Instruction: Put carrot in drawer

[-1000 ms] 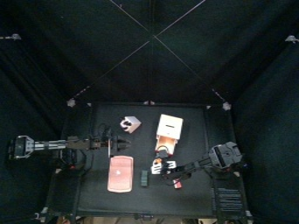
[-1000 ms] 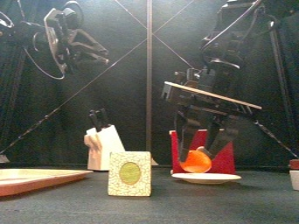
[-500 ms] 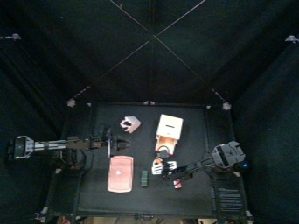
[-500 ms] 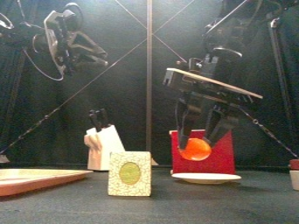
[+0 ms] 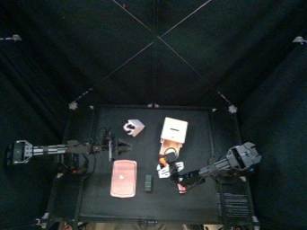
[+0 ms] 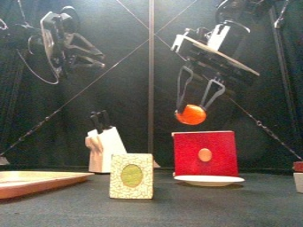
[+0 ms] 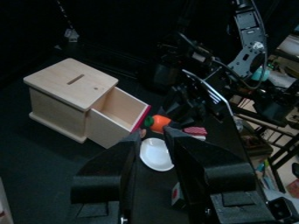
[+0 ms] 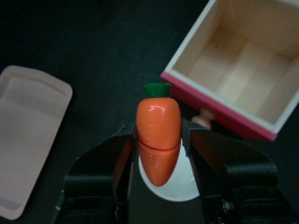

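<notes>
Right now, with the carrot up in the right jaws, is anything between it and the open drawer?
Nothing visible blocks it. The carrot hangs in the right gripper over the white plate, and the drawer stands pulled open beside it, its inside bare. The left gripper waits apart.

From my console I count one carrot (image 8: 160, 131), one open drawer (image 8: 240, 61), one white plate (image 6: 208, 180), one pink tray (image 5: 122, 178), two grippers.

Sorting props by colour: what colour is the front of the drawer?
Red: the drawer front is red with a small pale knob, shown best in the front view.
</notes>
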Tool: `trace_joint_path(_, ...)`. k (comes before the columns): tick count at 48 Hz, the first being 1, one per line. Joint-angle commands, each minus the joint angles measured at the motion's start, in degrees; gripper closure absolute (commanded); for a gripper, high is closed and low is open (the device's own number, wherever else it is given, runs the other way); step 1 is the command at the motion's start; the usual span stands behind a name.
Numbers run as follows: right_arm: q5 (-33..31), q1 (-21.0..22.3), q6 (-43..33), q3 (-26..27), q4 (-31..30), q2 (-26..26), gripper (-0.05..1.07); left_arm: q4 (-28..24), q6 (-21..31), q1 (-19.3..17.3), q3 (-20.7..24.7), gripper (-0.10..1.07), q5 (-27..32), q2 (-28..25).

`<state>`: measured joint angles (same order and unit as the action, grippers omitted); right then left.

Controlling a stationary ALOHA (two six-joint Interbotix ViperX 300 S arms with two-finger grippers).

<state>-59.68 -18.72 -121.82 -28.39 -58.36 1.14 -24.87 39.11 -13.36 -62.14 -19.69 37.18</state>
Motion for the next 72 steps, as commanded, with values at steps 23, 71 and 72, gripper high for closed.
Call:
trace_joint_path(23, -0.97, 7.47, -0.18, -3.87, -4.13, -2.46, 0.37, 0.88, -0.09, 1.85, 0.35, 0.27, 0.18, 0.0)
trace_joint_path(71, -0.97, 7.82, -0.18, -3.6, -3.16, -2.02, 0.17, 0.88, -0.18, 1.41, 0.35, 0.27, 0.18, 0.0)
trace_joint_path(72, -0.88, 7.82, -0.09, -3.6, -3.16, -1.93, 0.17, 0.88, -0.18, 1.41, 0.35, 0.27, 0.18, 0.0)
